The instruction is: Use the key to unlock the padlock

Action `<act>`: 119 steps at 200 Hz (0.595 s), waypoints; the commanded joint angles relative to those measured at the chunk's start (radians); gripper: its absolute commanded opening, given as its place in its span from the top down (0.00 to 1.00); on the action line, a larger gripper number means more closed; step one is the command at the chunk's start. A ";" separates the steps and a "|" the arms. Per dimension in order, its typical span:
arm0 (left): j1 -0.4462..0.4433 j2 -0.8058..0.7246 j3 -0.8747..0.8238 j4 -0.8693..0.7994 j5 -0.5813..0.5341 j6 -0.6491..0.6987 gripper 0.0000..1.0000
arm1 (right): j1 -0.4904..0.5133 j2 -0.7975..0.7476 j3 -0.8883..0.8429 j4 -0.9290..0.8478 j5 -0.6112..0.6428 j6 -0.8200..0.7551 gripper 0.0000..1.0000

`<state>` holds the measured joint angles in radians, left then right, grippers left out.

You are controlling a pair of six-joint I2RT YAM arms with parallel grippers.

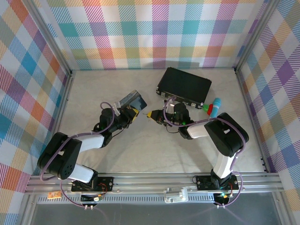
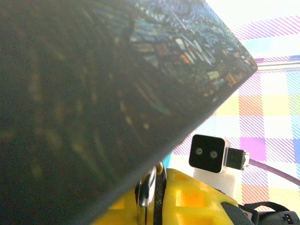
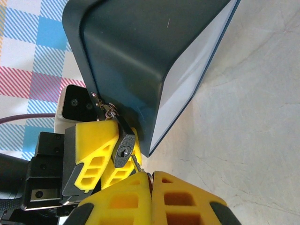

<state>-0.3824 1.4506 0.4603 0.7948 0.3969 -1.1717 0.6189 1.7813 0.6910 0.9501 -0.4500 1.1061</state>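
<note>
Top external: left end effector (image 1: 132,112) and right end effector (image 1: 151,115) meet tip to tip just below the blue painted tin (image 1: 134,99) on the pale surface (image 1: 140,150). The small parts between them are unreadable here.

Left wrist: the tin's glossy, swirly paint is seen close up and blurred.

Right wrist: the padlock (image 3: 123,147) is a small, boxy, dark-looking metal body with a round silvery keyhole. It hangs at the tin's lower corner latch (image 3: 110,111), with the left end effector clamped on it. The thin grey key (image 3: 136,162) has its tip just short of the keyhole, and the right end effector is pinched together on it.
</note>
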 commanded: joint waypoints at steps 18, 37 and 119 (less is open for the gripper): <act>0.008 0.007 -0.011 0.157 0.030 -0.035 1.00 | 0.051 -0.006 0.002 0.056 0.091 -0.044 1.00; 0.007 0.004 -0.013 0.158 0.022 -0.039 1.00 | 0.065 -0.005 0.000 0.050 0.125 -0.049 1.00; -0.004 -0.012 -0.023 0.141 0.000 -0.038 1.00 | 0.074 0.023 0.003 0.108 0.151 -0.030 1.00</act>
<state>-0.3813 1.4578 0.4454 0.8490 0.4057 -1.2118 0.6888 1.7912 0.6907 1.0061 -0.3168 1.0843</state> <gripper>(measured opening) 0.112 0.050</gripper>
